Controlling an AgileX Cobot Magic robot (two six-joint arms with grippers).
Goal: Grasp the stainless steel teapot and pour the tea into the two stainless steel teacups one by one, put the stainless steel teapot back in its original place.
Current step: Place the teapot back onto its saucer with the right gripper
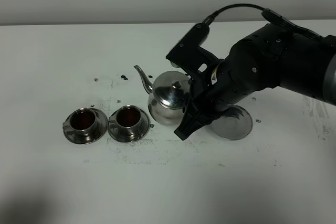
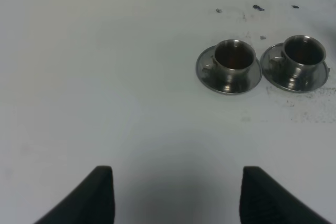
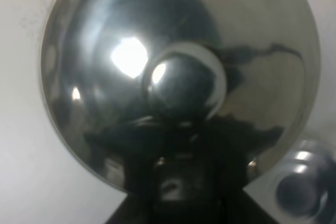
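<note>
The stainless steel teapot (image 1: 167, 97) stands upright just left of the flat steel dish (image 1: 235, 123), its spout pointing left toward the cups. I cannot tell whether it rests on the table. My right gripper (image 1: 192, 109) is shut on its handle. In the right wrist view the domed lid (image 3: 157, 45) and its knob (image 3: 181, 85) fill the frame, above the gripper (image 3: 178, 182). The two steel teacups (image 1: 84, 120) (image 1: 127, 117) sit on their saucers at the left, both holding reddish-brown tea. In the left wrist view they (image 2: 233, 59) (image 2: 303, 53) lie ahead of my open, empty left gripper (image 2: 176, 198).
The white table (image 1: 157, 192) carries dark specks and drips around the cups and the teapot (image 1: 124, 77). The bulky right arm (image 1: 273, 61) hangs over the dish and hides part of it. A blurred round steel piece (image 3: 299, 192) shows beside the teapot in the right wrist view.
</note>
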